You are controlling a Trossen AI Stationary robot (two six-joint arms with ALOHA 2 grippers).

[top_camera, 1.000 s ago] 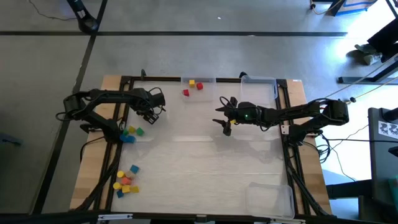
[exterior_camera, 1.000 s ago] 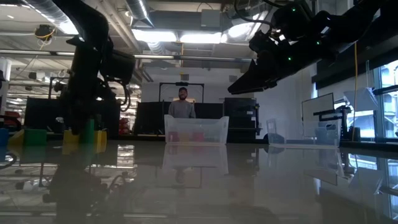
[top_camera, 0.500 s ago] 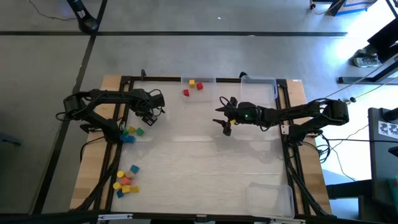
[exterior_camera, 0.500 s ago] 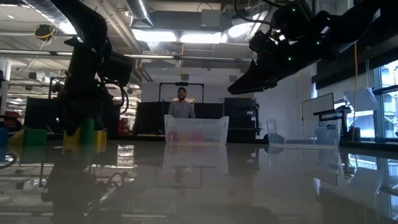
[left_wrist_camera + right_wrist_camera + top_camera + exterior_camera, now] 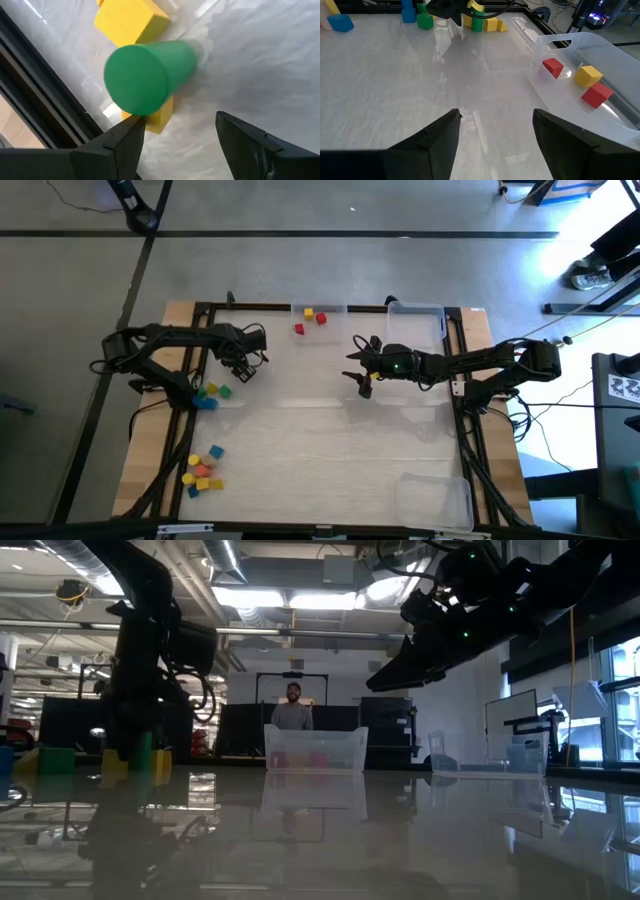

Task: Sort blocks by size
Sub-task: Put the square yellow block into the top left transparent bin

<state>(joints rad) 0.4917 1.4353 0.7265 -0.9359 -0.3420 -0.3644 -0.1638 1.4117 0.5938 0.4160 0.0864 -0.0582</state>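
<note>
A green cylinder block (image 5: 145, 75) stands on end at the table's far left, with yellow blocks (image 5: 132, 20) close beside it. My left gripper (image 5: 180, 145) hangs open just above them, pointing steeply down, and hides them in the high view (image 5: 243, 366). More blocks lie in a group (image 5: 210, 393) at the left edge, and another group (image 5: 203, 470) sits near the left front. A clear tray (image 5: 335, 310) at the far edge holds red and yellow blocks (image 5: 590, 76). My right gripper (image 5: 362, 383) is open over the table's middle, holding nothing.
An empty clear tray (image 5: 418, 318) stands at the far right and another (image 5: 435, 502) at the near right. Dark frame rails (image 5: 200, 308) border the table. A person (image 5: 292, 710) stands beyond the far edge. The table's middle shows only bare surface.
My left gripper has stayed in place over the green cylinder and has turned slightly at the wrist. Its fingers are as far apart as before.
</note>
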